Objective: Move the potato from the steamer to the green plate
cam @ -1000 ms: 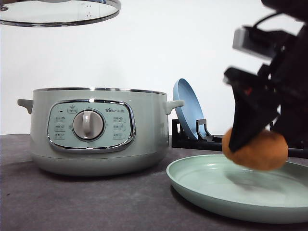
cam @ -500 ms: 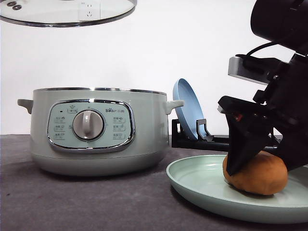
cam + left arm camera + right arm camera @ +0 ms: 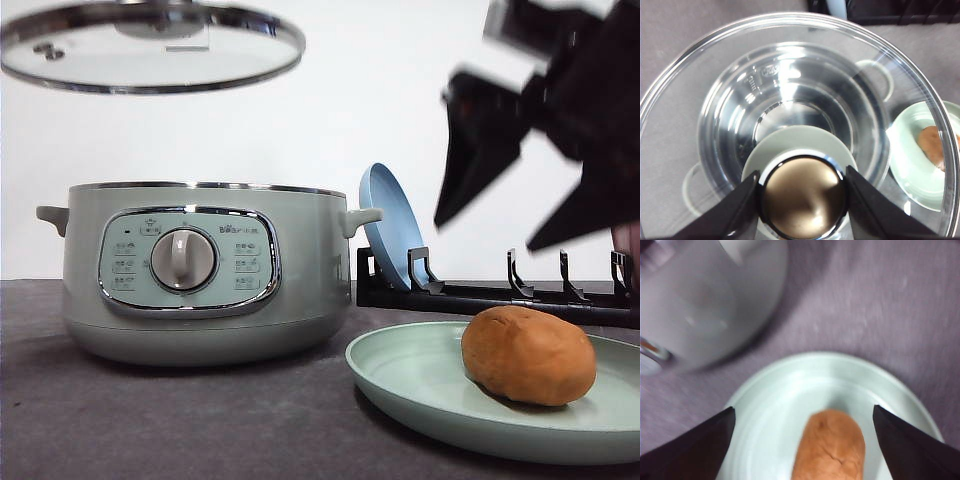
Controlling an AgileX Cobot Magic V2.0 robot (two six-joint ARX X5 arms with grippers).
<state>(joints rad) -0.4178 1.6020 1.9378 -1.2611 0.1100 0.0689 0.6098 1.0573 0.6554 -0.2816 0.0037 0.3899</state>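
The smooth orange-brown oval potato (image 3: 528,355) is lying on the shallow mint-green plate (image 3: 420,385), long axis crosswise, directly beneath the right gripper (image 3: 520,215) hanging jaws-apart and empty, while the left gripper (image 3: 802,200) is clamping the glass lid's knob (image 3: 802,197) above the sage-green steamer (image 3: 200,270).

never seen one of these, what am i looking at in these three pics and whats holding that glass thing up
It is a two-armed robot at a table. One camera looks forward; the other two ride on the wrists. The left gripper is shut on the knob of the glass lid, holding it above the steamer. The right gripper hangs open above the potato, which lies on the green plate. Behind stands a blue plate in a black rack.
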